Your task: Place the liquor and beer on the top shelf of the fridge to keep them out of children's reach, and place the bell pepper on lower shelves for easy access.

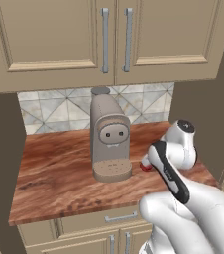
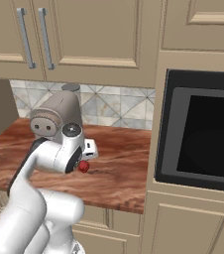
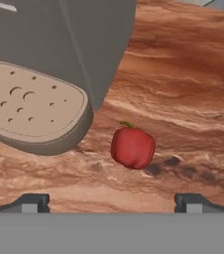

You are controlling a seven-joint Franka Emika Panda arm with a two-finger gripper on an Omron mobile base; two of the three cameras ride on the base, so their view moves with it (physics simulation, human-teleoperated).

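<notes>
The bell pepper (image 3: pixel 132 148) is small, glossy and red with a short green stem. It lies on the wooden counter (image 1: pixel 59 171) just right of the coffee machine's base. In the hand view it sits slightly ahead of my gripper (image 3: pixel 111 202), about centred between the fingertips (image 3: pixel 32 202). The jaws stand wide open with nothing between them and do not touch the pepper. From the base cameras the bell pepper (image 1: pixel 145 166) (image 2: pixel 84 166) peeks out beside my wrist. The liquor, the beer and the fridge are out of view.
A grey-brown coffee machine (image 1: pixel 109 139) with a perforated drip tray (image 3: pixel 32 101) stands close to the pepper's left. Beige cabinets (image 1: pixel 104 39) hang over the counter. A dark built-in oven (image 2: pixel 203 139) and its tall column close off the counter's right end.
</notes>
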